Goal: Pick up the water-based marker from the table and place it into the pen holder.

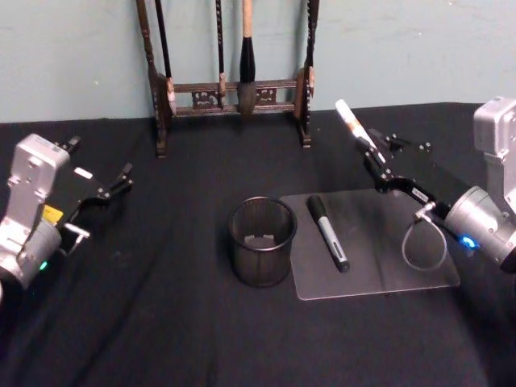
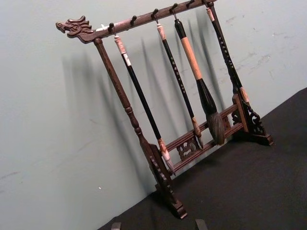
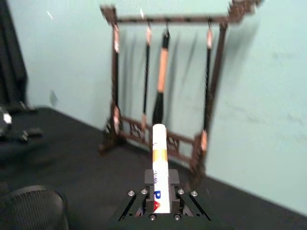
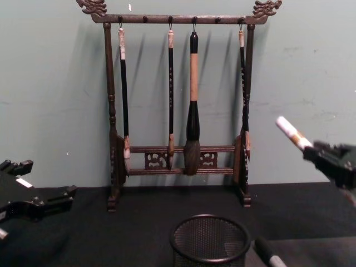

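My right gripper (image 1: pixel 376 159) is shut on a white water-based marker (image 1: pixel 351 121) with a gold band. It holds the marker tilted up in the air at the right, over the far edge of a clear mat. The marker (image 3: pixel 159 160) sticks out forward between the fingers (image 3: pixel 144 194), and it appears at the right edge (image 4: pixel 291 132) of the chest view. The pen holder (image 1: pixel 261 242), a round black mesh cup, stands on the table centre, left of and below the held marker. My left gripper (image 1: pixel 101 168) hangs open and empty at the far left.
A black marker (image 1: pixel 328 232) lies on the clear mat (image 1: pixel 403 266) just right of the pen holder. A tall dark wooden rack (image 1: pixel 230 93) hung with brushes stands at the back against the wall. A black cloth covers the table.
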Controlling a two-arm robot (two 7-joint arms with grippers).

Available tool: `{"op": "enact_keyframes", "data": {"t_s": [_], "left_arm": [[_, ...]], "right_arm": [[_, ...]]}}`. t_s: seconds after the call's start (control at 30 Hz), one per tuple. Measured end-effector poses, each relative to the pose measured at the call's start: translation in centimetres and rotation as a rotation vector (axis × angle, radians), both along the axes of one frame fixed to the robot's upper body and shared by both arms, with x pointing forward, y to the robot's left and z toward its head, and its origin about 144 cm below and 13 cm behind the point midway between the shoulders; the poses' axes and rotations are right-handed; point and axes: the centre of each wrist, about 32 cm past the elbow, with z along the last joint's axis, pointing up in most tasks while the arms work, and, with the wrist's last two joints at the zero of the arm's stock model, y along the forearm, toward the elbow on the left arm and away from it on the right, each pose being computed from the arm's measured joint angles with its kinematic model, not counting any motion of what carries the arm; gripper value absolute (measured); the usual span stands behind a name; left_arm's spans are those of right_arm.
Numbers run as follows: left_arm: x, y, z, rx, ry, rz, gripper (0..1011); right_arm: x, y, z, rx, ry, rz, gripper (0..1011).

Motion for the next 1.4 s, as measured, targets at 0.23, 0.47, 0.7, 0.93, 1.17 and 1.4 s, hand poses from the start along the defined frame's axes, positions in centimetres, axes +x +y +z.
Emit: {"op": "enact_keyframes", "data": {"t_s": [0.23, 0.47, 0.7, 0.93, 1.17, 1.4], "left_arm": [[0.0, 0.0, 0.0, 0.000, 0.000, 0.000, 1001], [0.0, 0.0, 0.0, 0.000, 0.000, 0.000, 1001], [0.0, 0.0, 0.0, 0.000, 0.000, 0.000, 1001], [0.0, 0.0, 0.0, 0.000, 0.000, 0.000, 1001], [0.0, 0.0, 0.0, 0.000, 0.000, 0.000, 1001], [0.0, 0.0, 0.0, 0.000, 0.000, 0.000, 1001]], "right_arm": [[0.8, 1.6, -0.5, 0.089, -0.060, 0.081, 175], [1.6, 3.7, -0.8, 0.154, -0.059, 0.151, 175], [2.0, 5.7, -1.2, 0.197, -0.035, 0.228, 174], [2.0, 7.6, -2.0, 0.219, 0.008, 0.287, 175], [2.1, 8.7, -2.7, 0.225, 0.054, 0.317, 175], [2.1, 9.4, -3.3, 0.224, 0.083, 0.331, 175]]}}
